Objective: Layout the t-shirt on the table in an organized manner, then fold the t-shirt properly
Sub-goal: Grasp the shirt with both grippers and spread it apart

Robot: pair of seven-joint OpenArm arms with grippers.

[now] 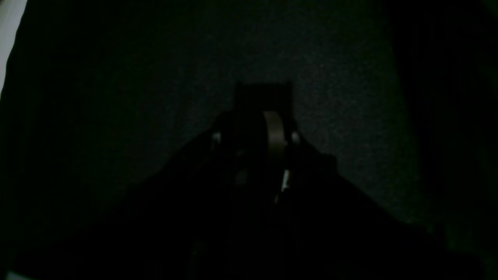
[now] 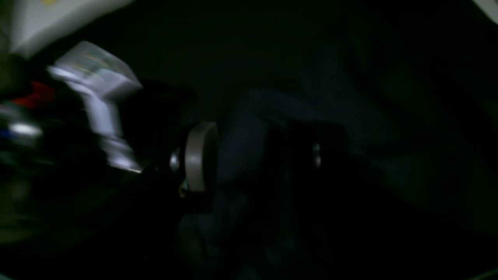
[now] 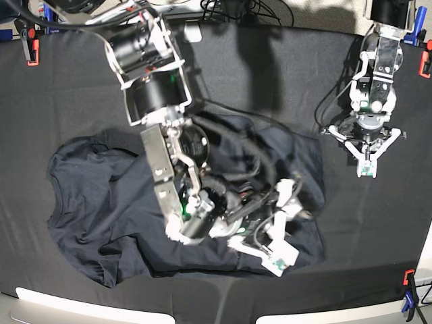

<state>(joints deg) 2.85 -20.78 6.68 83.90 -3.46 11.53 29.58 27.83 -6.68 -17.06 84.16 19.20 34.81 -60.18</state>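
Dark t-shirt [image 3: 128,202] spread crumpled across centre and left of black-clothed table [image 3: 283,74]. Right gripper [image 3: 283,233] high over shirt's right part, jaws parted, fabric between them in wrist view. Left gripper [image 3: 365,164] above bare cloth, well apart from shirt; opening indiscernible.

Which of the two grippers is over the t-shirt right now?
The right gripper, high over the t-shirt. The left gripper hangs over bare black cloth beside the shirt.

Red clamps [image 3: 30,52], blue clamp [image 3: 408,305], cables [image 3: 233,9] at edges.
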